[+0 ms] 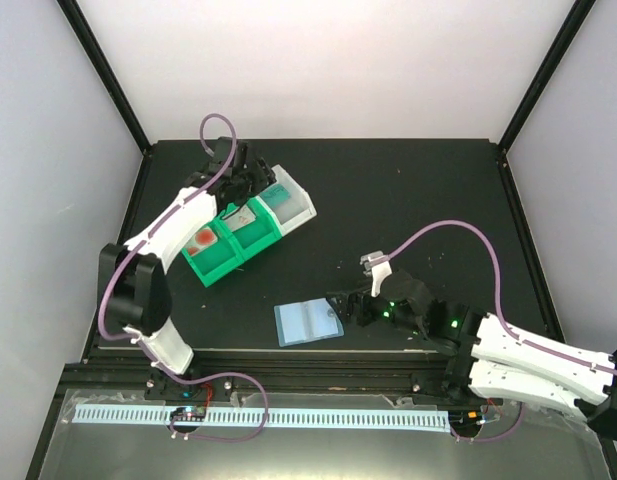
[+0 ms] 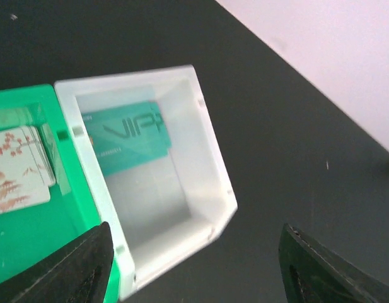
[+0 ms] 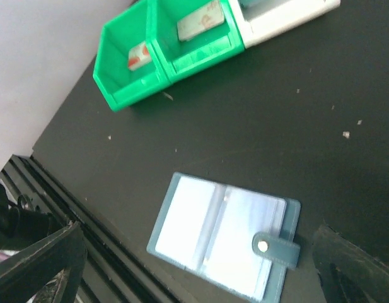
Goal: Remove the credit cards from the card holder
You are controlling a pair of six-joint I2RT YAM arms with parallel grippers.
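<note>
Looking from the top view first: the left gripper (image 1: pixel 246 178) hangs over the white tray (image 1: pixel 302 213) near the far left corner of the table (image 1: pixel 428 190), and the teal card (image 1: pixel 279 197) lies in that tray. The green trays (image 1: pixel 220 264) adjoin it on the side toward the left edge. The card holder (image 1: pixel 308 322) lies open and flat close to the near edge, about mid-width. The right gripper (image 1: pixel 340 305) sits just beside the holder's right side, not touching it as far as I can tell.

Left wrist view: jaws apart, nothing between the fingers (image 2: pixel 81 268). The teal card (image 2: pixel 128 142) rests loose on the floor of the white tray (image 2: pixel 210 164), toward its far end and apart from both fingers. A white card with red blossoms (image 2: pixel 17 170) lies in the neighbouring green trays (image 2: pixel 27 98).

Right wrist view: jaws wide apart and empty. The card holder (image 3: pixel 219 233) lies between and ahead of the fingers (image 3: pixel 52 265), with its snap tab (image 3: pixel 276 247) nearest the right one. The sleeves look pale; whether a card remains inside, I cannot tell.

Judgement: this is the deposit step for the teal card, at its end. The next move calls for lifting the left arm clear of the tray, then checking the sleeves with one jaw steadying the cover.
</note>
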